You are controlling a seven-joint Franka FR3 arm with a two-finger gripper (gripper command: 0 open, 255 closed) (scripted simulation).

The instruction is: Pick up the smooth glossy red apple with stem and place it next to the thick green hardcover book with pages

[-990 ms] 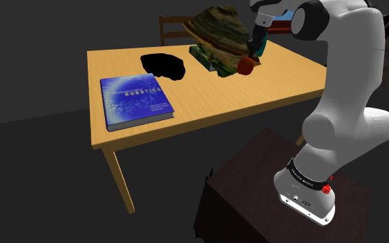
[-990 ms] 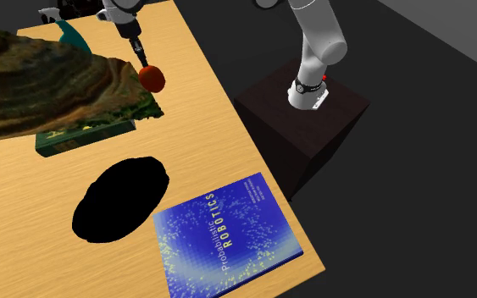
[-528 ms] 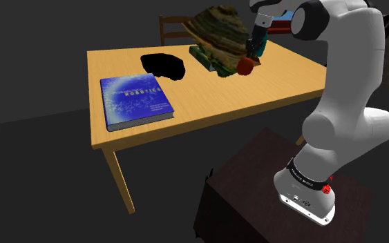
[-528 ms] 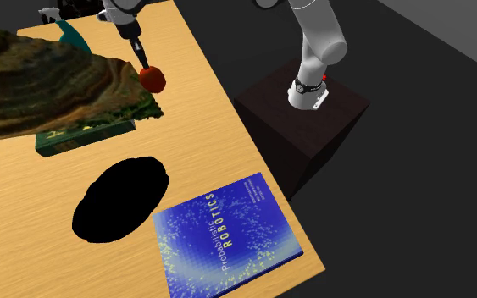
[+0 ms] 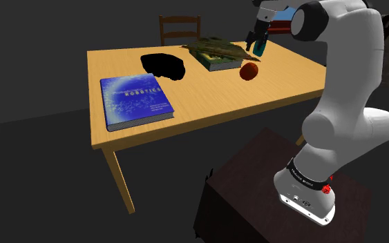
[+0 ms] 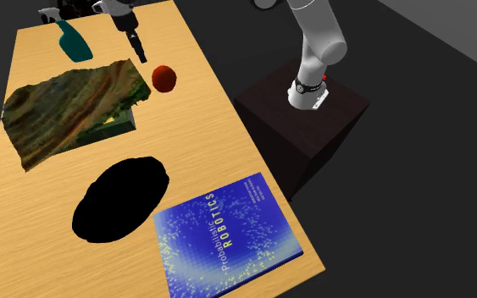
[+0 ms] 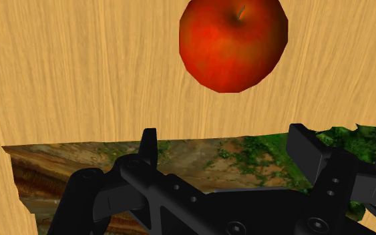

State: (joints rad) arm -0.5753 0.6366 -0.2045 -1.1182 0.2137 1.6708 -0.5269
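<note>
Resting on the table [image 5: 282, 86] just beside the green book [image 5: 217, 56], the red apple [image 7: 234, 41] lay free beyond the gripper [image 7: 228, 140], whose fingers stood apart, empty, pointing down, seemingly just above the book.

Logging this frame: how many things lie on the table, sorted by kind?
Books: 2, the blue book and the green book
Apples: 1, the red apple
Spray bottles: 1, the teal spray bottle
Unidentified: 2, the flat black shape and the brown-green mossy sheet over the green book
Total: 6
</note>
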